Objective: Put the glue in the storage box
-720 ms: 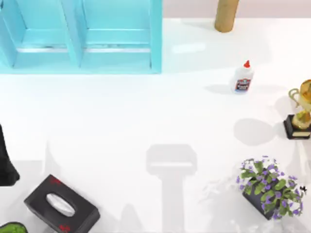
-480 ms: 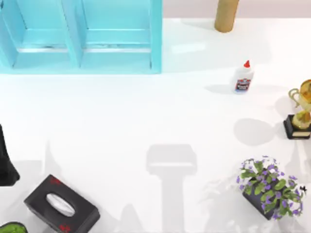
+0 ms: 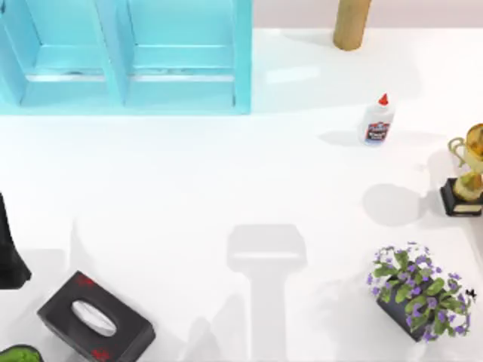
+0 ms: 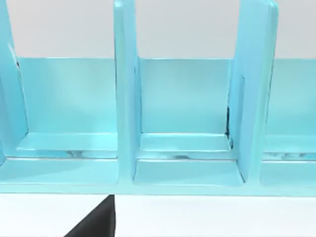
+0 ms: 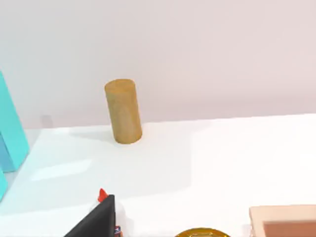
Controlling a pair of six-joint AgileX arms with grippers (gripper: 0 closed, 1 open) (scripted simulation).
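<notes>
The glue (image 3: 377, 121) is a small white bottle with a red cap and a blue-and-red label. It stands upright on the white table at the right, apart from everything. The storage box (image 3: 124, 56) is a light blue open box with dividers at the back left. My left arm (image 3: 9, 256) is a dark shape at the table's left edge, and a black part of my left gripper (image 4: 94, 224) faces the box's compartments (image 4: 185, 148). A black part of my right gripper (image 5: 96, 219) overlaps the glue in the right wrist view.
A gold trophy (image 3: 468, 173) stands right of the glue. A wooden cylinder (image 3: 351, 23) stands behind it, and a purple-flowered plant (image 3: 419, 290) sits at the front right. A black tissue box (image 3: 94, 317) and a green object (image 3: 19, 353) lie at the front left. A pinkish box (image 5: 284, 222) shows beside the trophy.
The round shadow left of the trophy has stayed in place, and a shadow at the front middle has grown. The glue and the other objects have stayed put.
</notes>
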